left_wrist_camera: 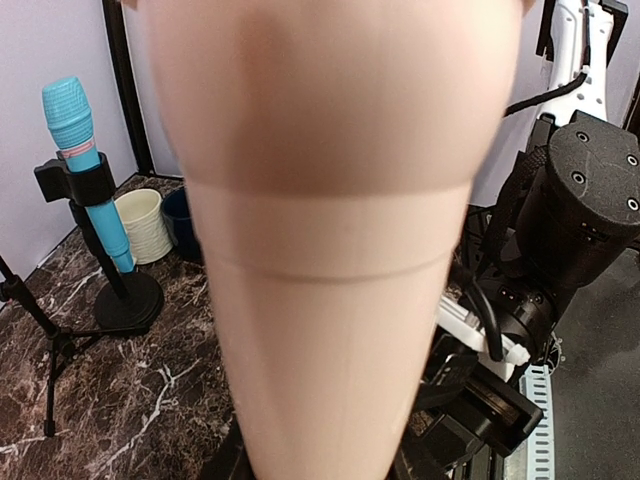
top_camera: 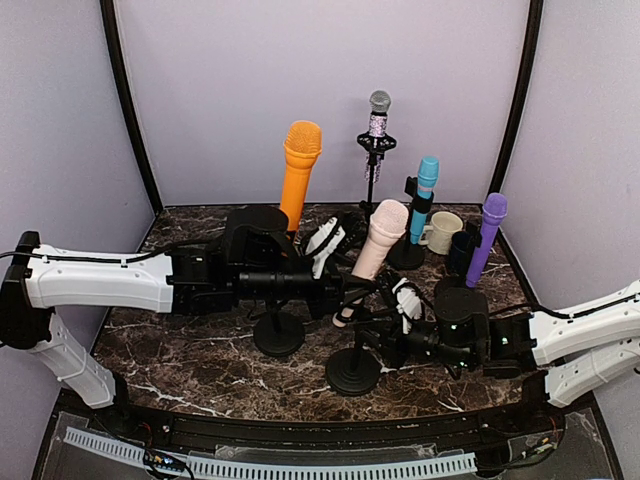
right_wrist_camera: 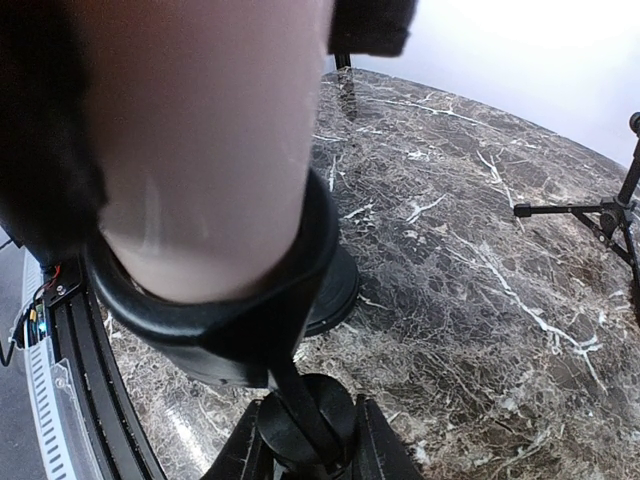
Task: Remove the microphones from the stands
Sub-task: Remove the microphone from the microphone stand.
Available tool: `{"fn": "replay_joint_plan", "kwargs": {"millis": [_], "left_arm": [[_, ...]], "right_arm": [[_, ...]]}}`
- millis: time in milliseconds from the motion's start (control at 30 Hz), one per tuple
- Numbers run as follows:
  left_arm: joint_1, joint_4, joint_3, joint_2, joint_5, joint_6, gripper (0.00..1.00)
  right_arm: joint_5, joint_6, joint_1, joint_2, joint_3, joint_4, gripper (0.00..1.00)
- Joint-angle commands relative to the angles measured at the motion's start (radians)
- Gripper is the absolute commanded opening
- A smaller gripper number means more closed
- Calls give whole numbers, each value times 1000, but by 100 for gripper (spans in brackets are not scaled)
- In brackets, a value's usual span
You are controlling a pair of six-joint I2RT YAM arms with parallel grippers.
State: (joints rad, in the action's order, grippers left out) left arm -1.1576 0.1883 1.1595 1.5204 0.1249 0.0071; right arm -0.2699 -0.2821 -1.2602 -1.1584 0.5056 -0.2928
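My left tool (top_camera: 338, 290) is clamping the pink microphone (top_camera: 378, 238) low on its handle; it's sitting in the clip (right_wrist_camera: 220, 320), long axis leaning up and away, my right tool (top_camera: 398, 322) pinching the stand (top_camera: 353, 372) stem below it

- Dark marble table (top_camera: 190, 355), white veins running all across it, and it carries everything here.
- Straight under the right gripper (top_camera: 385, 325), on its near side: a round black stand base (top_camera: 353, 372), flat on the marble.
- Near side of the left gripper (top_camera: 345, 290), a second round black base (top_camera: 279, 333), apart from the first.
- Beyond the right gripper, the blue microphone's stand foot (top_camera: 405, 255).
- Just right of that foot, a cream mug (top_camera: 442, 232), upright, with a dark cup (top_camera: 462, 250) close against it.
- Farthest out past both grippers, a thin black tripod (top_camera: 371, 180).
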Motion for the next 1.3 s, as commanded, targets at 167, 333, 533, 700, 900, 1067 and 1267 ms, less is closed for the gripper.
{"fn": "replay_joint_plan", "kwargs": {"millis": [167, 333, 533, 700, 900, 1067, 1267], "left_arm": [[7, 268, 110, -77, 59, -46, 0], [13, 278, 118, -81, 71, -46, 0], [20, 288, 124, -85, 73, -46, 0], [24, 285, 135, -87, 77, -44, 0], [28, 271, 147, -94, 65, -29, 0], [34, 256, 132, -118, 41, -17, 0], [38, 256, 88, -145, 18, -29, 0]], "right_arm": [[77, -25, -6, -73, -49, 253, 0], [77, -25, -7, -74, -49, 253, 0], [79, -24, -7, -76, -49, 253, 0], [80, -23, -7, -79, -47, 253, 0], [77, -25, -6, -78, -50, 253, 0], [62, -32, -6, -68, -50, 258, 0], [29, -76, -6, 18, -75, 268, 0]]}}
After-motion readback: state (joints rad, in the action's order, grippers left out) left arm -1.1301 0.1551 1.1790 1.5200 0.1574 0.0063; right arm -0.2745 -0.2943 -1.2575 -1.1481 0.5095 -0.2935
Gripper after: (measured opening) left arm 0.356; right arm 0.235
